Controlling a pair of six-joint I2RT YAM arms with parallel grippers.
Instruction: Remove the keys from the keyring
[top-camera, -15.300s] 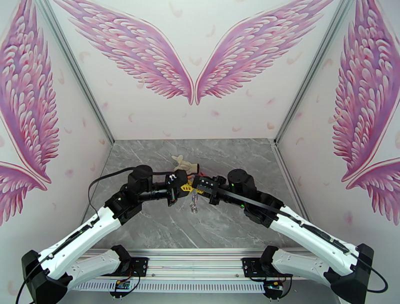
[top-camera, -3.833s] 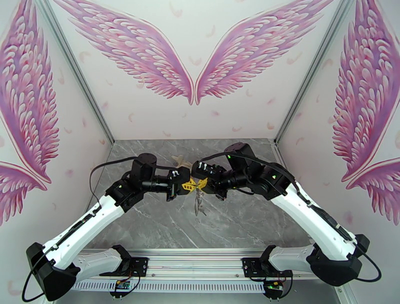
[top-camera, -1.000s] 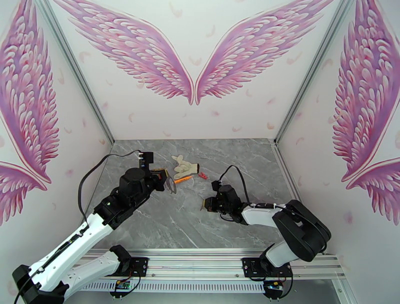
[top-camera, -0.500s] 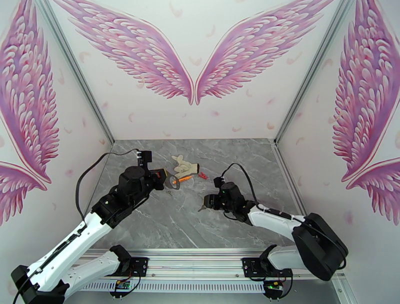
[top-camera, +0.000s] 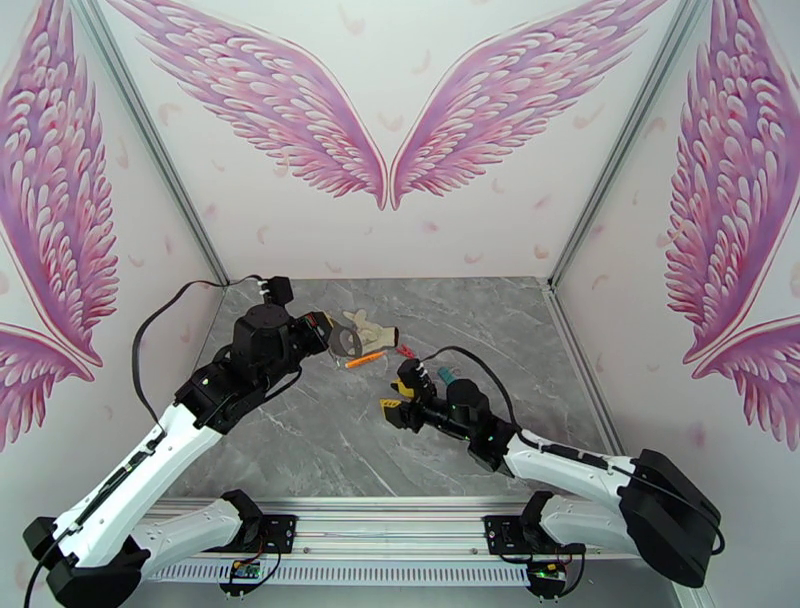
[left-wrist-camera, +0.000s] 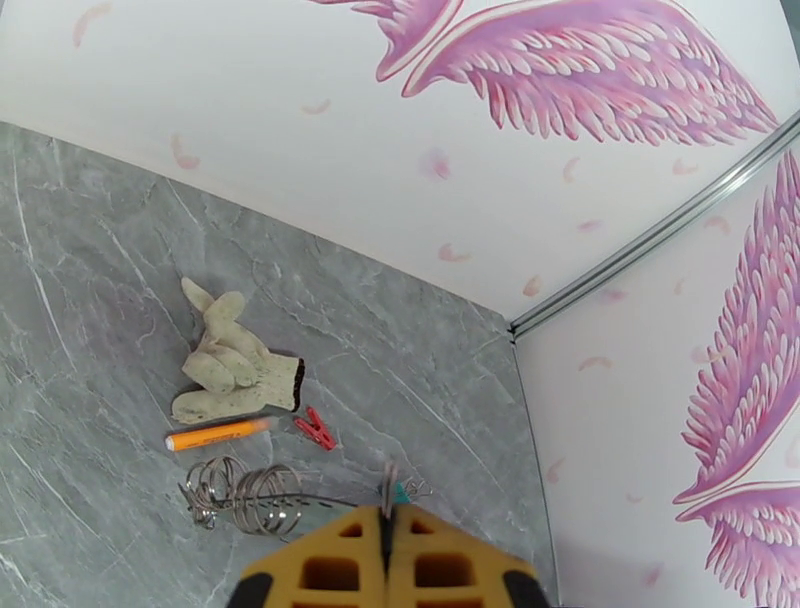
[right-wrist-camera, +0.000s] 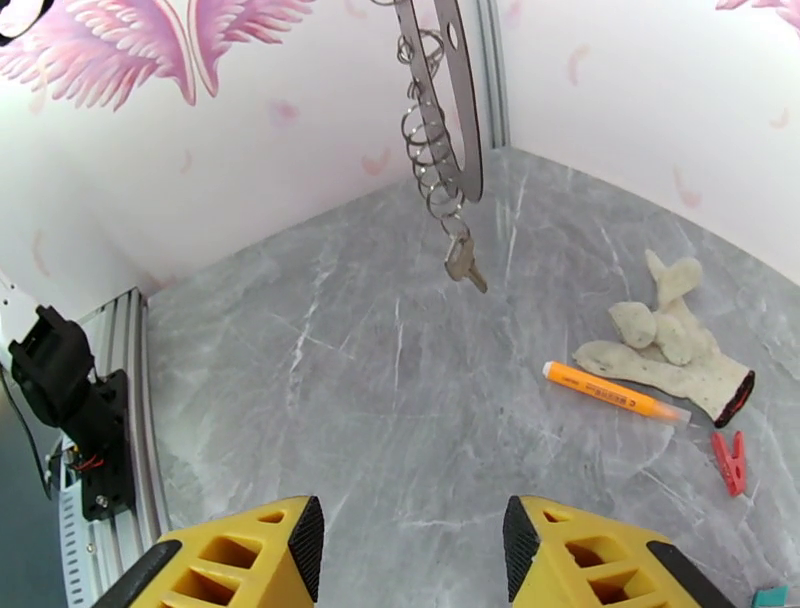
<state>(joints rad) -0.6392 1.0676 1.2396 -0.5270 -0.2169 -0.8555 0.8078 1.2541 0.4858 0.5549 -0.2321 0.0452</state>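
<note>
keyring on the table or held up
Held up: the keyring hangs clear above the table, one key dangling below it.

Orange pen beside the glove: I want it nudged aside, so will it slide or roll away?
Probably rolls: the orange pen looks slim and round, lying flat on the smooth table. It seems rigid and light, so a sideways push could send it off; the glove close beside it might stop it.
</note>
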